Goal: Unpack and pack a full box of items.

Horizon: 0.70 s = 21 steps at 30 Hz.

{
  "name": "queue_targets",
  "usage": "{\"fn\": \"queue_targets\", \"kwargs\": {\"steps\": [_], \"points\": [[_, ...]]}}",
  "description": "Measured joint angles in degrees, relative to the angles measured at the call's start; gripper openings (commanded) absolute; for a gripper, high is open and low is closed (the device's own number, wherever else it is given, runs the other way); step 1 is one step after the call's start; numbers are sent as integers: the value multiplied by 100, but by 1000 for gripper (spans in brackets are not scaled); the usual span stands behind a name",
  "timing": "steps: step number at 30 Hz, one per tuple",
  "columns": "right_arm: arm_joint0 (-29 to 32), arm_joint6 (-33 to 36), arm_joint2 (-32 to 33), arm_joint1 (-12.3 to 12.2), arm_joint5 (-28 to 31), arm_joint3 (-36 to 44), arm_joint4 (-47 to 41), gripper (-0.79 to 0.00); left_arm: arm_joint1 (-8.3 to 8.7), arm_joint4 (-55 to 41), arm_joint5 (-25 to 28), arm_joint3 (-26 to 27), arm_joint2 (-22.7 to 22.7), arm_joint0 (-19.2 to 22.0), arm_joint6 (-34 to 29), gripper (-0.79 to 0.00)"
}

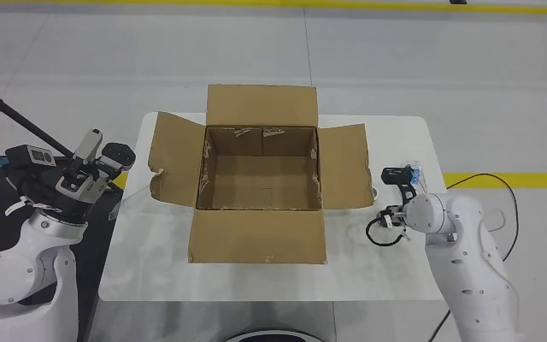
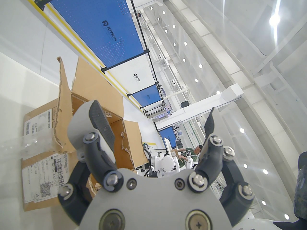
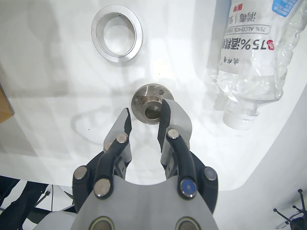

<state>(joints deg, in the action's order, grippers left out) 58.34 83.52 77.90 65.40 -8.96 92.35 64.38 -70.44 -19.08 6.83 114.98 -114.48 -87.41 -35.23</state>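
Right gripper (image 3: pixel 146 111): jaws partly open, gripping nothing. The tips sit either side of the raised hub of a flanged metal fitting (image 3: pixel 140 98) standing on the white table (image 3: pixel 48 84). One pad overlaps the hub; we cannot tell whether it touches.

Left gripper (image 2: pixel 153 120): jaws spread wide, empty, pointed up and away from the work. In the top view it sits at mid-left, off the table's left edge.

Near the fitting lie a metal ring (image 3: pixel 115 60), a little apart, and a clear bottle (image 3: pixel 249 48) on its side, off to the other side. In the top view these are at mid-right of the frame, right of the box (image 1: pixel 261 235). The box sits at frame centre with all four flaps folded out, and its inside looks bare.

Our reading: the unpacking looks done and the packing starts here, with the fitting as the first pick. The next move calls for settling lower over the hub, closing squarely on it, lifting clear, then carrying it toward frame centre and down inside the box.

Edges and room: the box's right flap (image 1: pixel 346 167) lies low toward the items, so the carry needs height over it and the wall behind. The bottle lies near the table's rounded corner. Bare tabletop separates the flap from the fitting.
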Motion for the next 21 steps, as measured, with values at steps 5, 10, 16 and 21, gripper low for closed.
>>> {"fn": "queue_targets", "kwargs": {"steps": [5, 10, 16, 21], "points": [[-63, 11, -63, 5, -36, -125, 59, -419, 0, 0, 0, 0, 0, 0, 0, 0], [-64, -13, -46, 2, -60, -121, 48, -416, 0, 0, 0, 0, 0, 0, 0, 0], [24, -80, 38, -14, -100, -5, 56, -409, 0, 0, 0, 0, 0, 0, 0, 0], [146, -137, 171, -36, -114, 174, 35, -406, 0, 0, 0, 0, 0, 0, 0, 0]]}}
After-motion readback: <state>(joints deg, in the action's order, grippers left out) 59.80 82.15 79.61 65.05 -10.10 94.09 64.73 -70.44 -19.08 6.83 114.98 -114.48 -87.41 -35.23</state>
